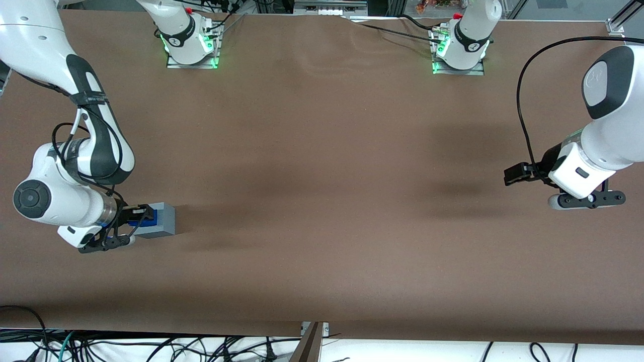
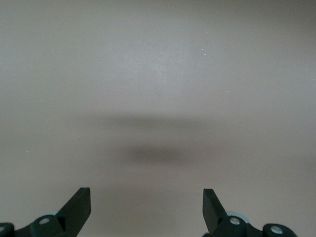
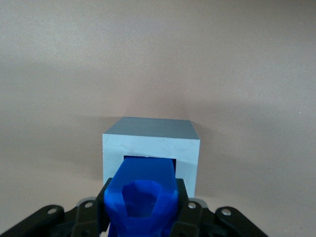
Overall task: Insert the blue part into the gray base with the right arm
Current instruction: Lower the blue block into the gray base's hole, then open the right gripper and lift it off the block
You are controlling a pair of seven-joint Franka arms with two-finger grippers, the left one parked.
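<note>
bright-blue plastic, the blue part is clamped between the black fingers of the right arm's pincer, its leading end reaching into the square recess of the gray base. the light-gray cube sits on the brown desk toward the working arm's end, touching the blue piece, with the pincer pressed up just beside it.
</note>
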